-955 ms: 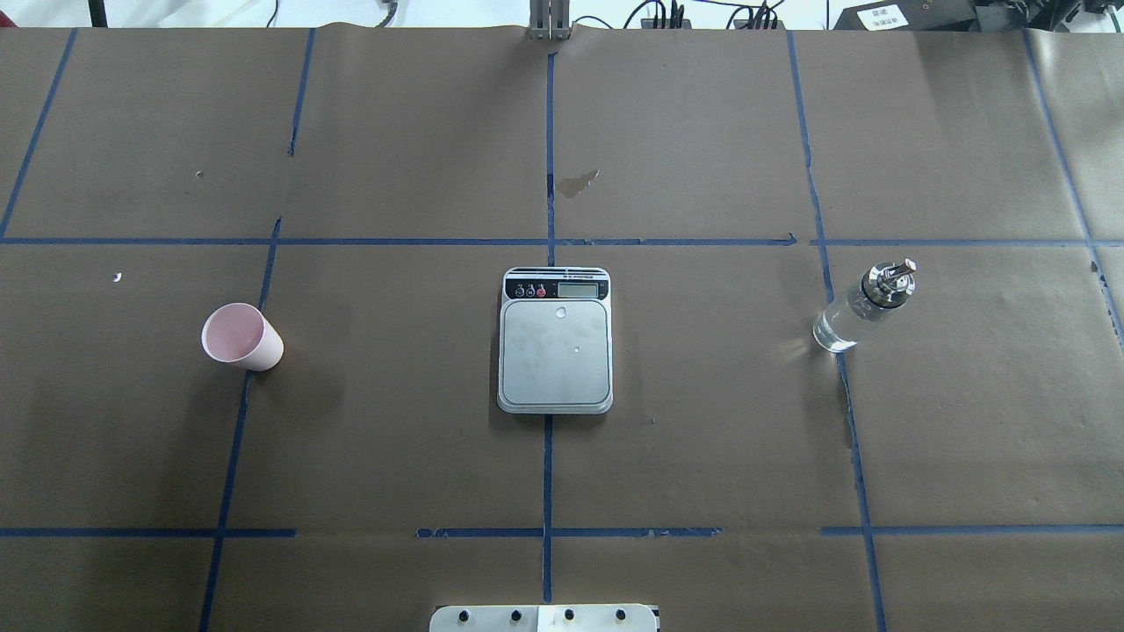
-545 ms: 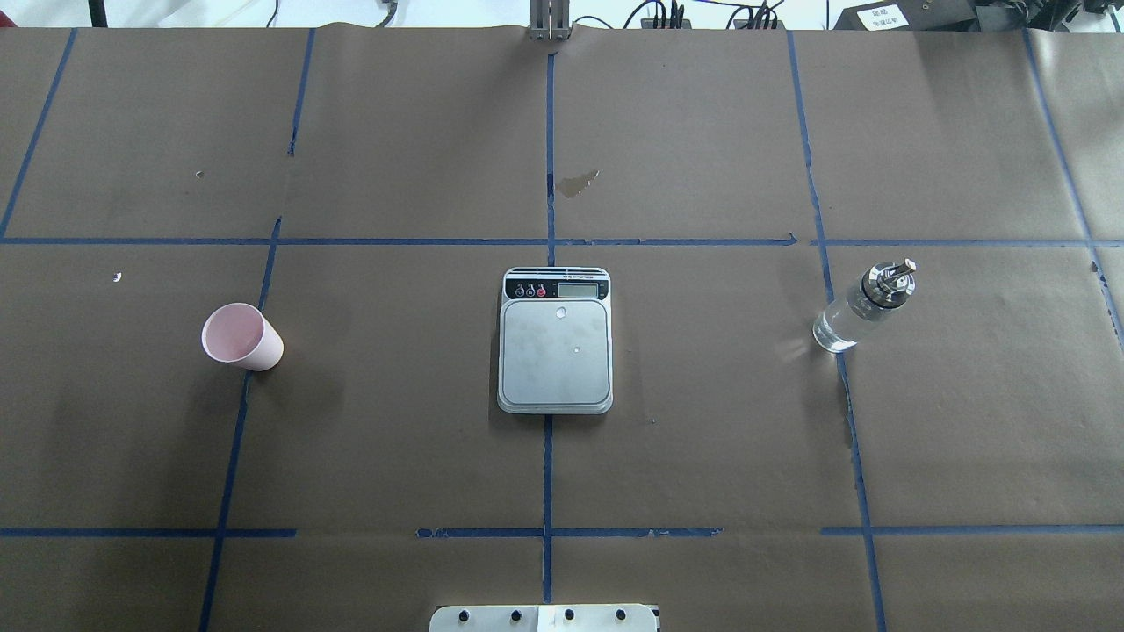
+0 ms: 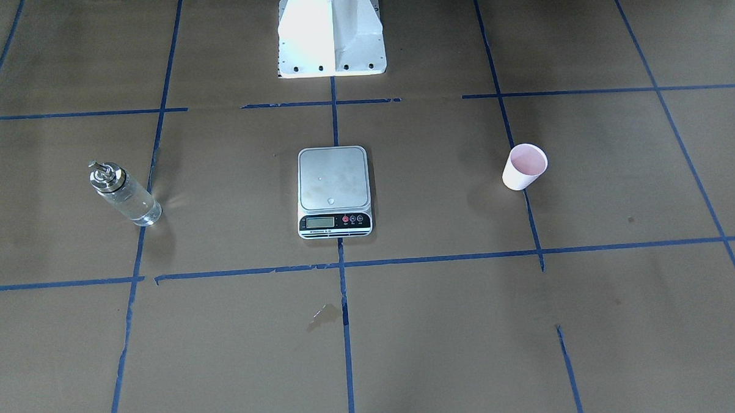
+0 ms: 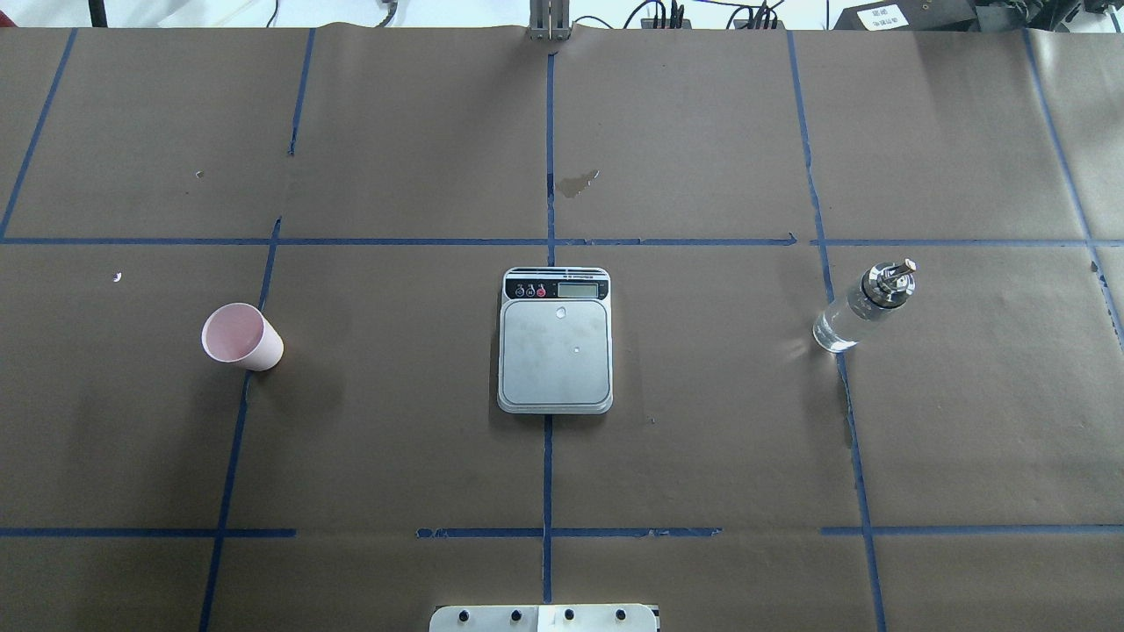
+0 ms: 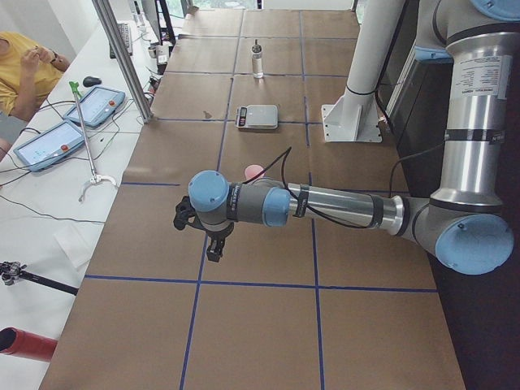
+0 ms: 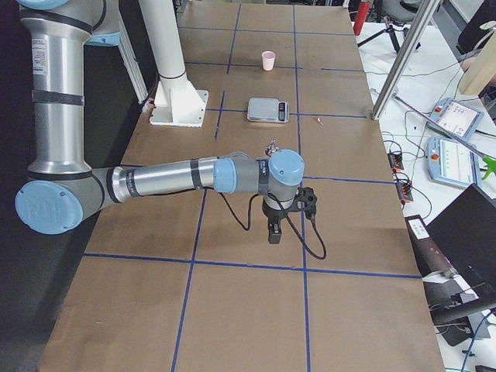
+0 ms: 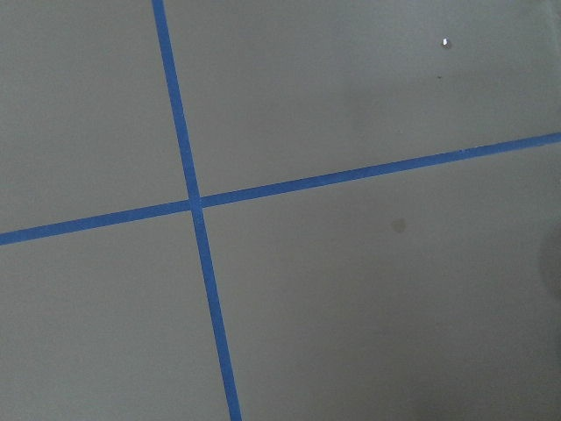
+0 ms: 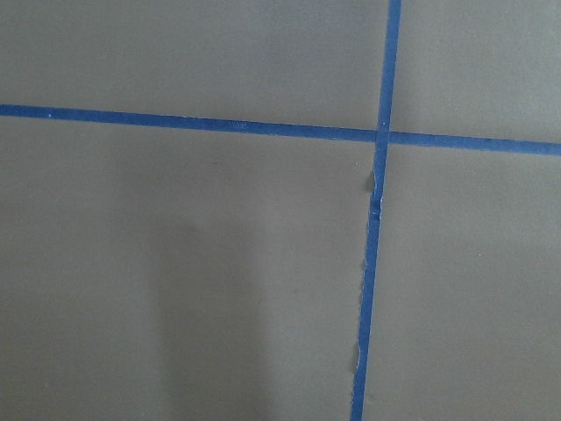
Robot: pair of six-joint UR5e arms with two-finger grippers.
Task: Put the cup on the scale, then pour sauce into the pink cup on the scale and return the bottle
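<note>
Nothing is shifting since a second ago: every object is sitting where it was. Nearest the robot, its white metal base plate [image 4: 544,618] is peeking in at the edge of the brown paper-covered table [image 4: 702,456]. Further out, the small pale pink tapered paper cup [image 4: 241,337] is standing upright on the left, well apart from the flat grey digital scale [image 4: 555,351] at centre. On the right, the clear glass bottle with silver spout [image 4: 863,307] is standing upright with colourless sauce [image 4: 834,332] showing inside. Out past the cup the left gripper [image 5: 213,248] is hovering over paper, and the right gripper [image 6: 273,231] is doing likewise past the bottle; I cannot tell how wide either one's fingers are standing. Farthest off, a dark stain [image 4: 577,183] is marking the paper.
</note>
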